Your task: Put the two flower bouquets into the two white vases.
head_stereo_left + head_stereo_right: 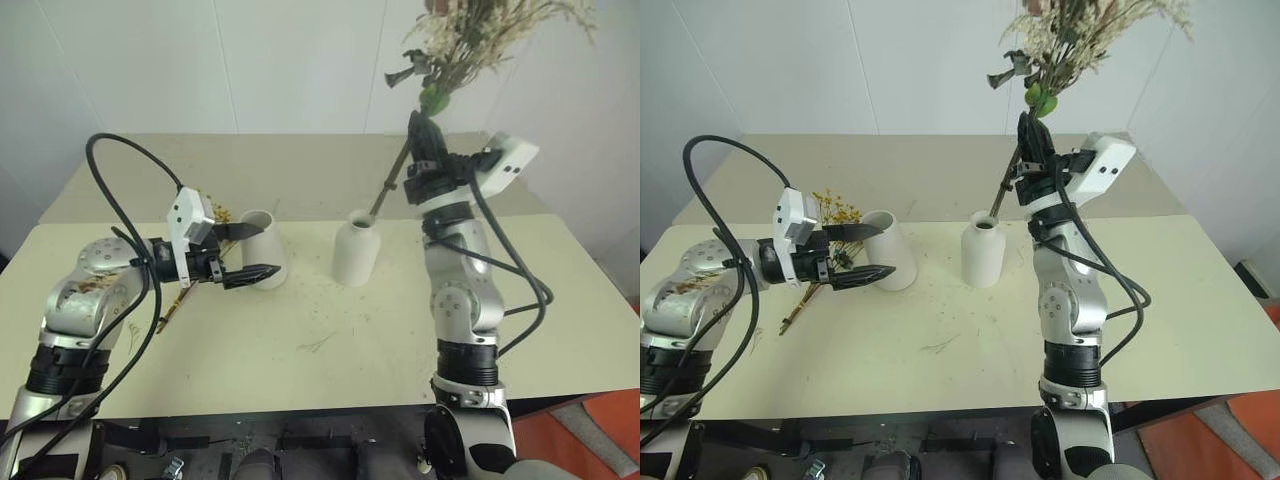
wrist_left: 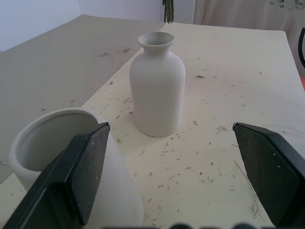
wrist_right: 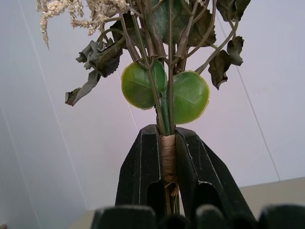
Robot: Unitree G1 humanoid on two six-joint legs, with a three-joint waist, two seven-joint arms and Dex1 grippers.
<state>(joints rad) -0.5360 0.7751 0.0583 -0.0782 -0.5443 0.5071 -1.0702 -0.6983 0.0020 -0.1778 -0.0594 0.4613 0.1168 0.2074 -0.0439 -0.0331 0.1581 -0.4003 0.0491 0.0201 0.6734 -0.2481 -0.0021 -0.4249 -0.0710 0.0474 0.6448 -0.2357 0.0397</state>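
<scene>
Progress: neither bouquet is in a vase yet, as far as I can see.

Right gripper [image 1: 1036, 140] is clamped shut on the taped stem wrap of the cream bouquet [image 1: 470, 40] and holds it upright, flower heads high against the wall. In the right wrist view the two fingers [image 3: 143, 167] pinch the wrap just below a pair of round green leaves. The stems below the grip slant down toward the narrow-neck vase [image 1: 354, 252]; their tips hang just above and behind its mouth, not inside it, judging from the head views. I read this as the lining-up step before insertion.

Left gripper [image 1: 244, 252] is wide open and holds nothing. It sits level at the cone vase [image 1: 265, 248], one finger at the rim, the other low in front of the body. The left wrist view puts one finger [image 2: 83, 167] against the cone's near side, the other well apart over bare table [image 1: 300, 370]. I cannot tell whether the finger touches the vase.

Yellow bouquet [image 1: 830, 215] lies on the table behind the left gripper, just beside the cone vase, stems trailing toward the table's near-left edge. Untouched.

Both vases stand upright, near each other, mouths empty. Dried bits are scattered over the table.

Left to do:
- lower the cream stems into the narrow neck, release;
- pick up the yellow bunch, seat it in the cone.

Risk, my judgement: narrow mouth, splayed stems, so the aim has to be close.
</scene>
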